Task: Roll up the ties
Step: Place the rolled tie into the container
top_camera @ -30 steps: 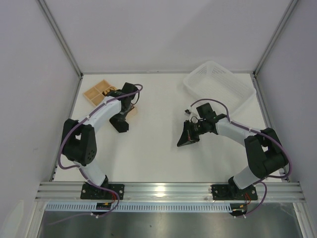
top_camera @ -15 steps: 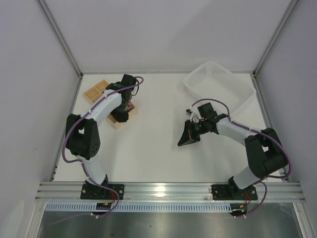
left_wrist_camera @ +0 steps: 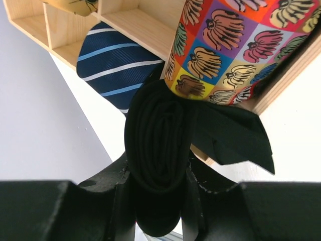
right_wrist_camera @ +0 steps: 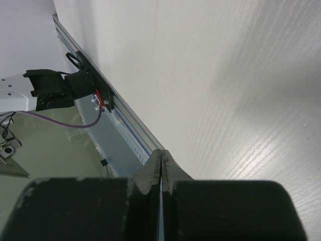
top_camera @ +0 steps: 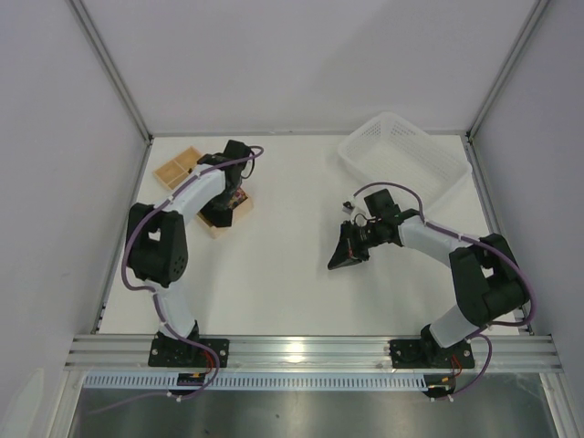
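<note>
In the left wrist view, a rolled black tie [left_wrist_camera: 159, 135] sits between the fingers of my left gripper [left_wrist_camera: 158, 173], which is shut on the coil. Its pointed loose end [left_wrist_camera: 235, 138] hangs out to the right. The coil is at the edge of a wooden organiser [left_wrist_camera: 143, 22], touching a colourful patterned rolled tie [left_wrist_camera: 235, 45]. A blue striped rolled tie [left_wrist_camera: 108, 65] lies in a compartment beside it. From above, the left gripper [top_camera: 230, 193] hovers over the organiser [top_camera: 177, 168]. My right gripper [top_camera: 343, 258] is shut and empty above the bare table [right_wrist_camera: 241, 75].
A white plastic basket [top_camera: 403, 157] stands at the back right of the table. The organiser lies at the back left near the wall frame. The right wrist view shows the table's front rail [right_wrist_camera: 125, 125] and the left arm's base [right_wrist_camera: 55, 88].
The left gripper has carried the black coil back from the table in front of the organiser to its edge, and the elbow has swung inward. The right arm has barely moved.
</note>
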Controlling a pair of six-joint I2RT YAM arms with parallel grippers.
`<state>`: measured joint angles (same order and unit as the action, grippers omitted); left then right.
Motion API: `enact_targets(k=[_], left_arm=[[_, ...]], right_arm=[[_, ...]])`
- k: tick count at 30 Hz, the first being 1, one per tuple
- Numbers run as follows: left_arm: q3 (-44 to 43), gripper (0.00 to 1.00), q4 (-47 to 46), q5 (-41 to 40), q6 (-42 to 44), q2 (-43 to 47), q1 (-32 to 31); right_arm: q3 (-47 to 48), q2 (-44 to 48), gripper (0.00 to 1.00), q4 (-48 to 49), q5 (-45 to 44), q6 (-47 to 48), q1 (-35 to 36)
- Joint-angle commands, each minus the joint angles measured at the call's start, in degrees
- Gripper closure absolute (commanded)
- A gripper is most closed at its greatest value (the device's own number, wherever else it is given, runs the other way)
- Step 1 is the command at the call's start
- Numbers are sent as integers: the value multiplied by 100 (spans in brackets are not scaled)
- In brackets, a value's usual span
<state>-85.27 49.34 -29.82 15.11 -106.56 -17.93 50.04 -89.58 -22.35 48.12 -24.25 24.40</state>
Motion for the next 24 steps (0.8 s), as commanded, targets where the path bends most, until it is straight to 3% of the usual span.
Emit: enact_targets(k=[1, 20, 22, 24], left_arm=[[20, 100, -39, -50, 97, -101, 79], [134, 99, -408, 222, 80, -532, 211], [73, 83, -355, 249, 36, -550, 220], [55, 77, -303, 362, 27, -558, 238]], right_arm=[[129, -33, 100, -33, 119, 96, -15], [164, -226, 100, -68, 145, 140, -41], [173, -261, 100, -50, 154, 140, -41], [208, -288, 100, -59, 154, 140, -41]])
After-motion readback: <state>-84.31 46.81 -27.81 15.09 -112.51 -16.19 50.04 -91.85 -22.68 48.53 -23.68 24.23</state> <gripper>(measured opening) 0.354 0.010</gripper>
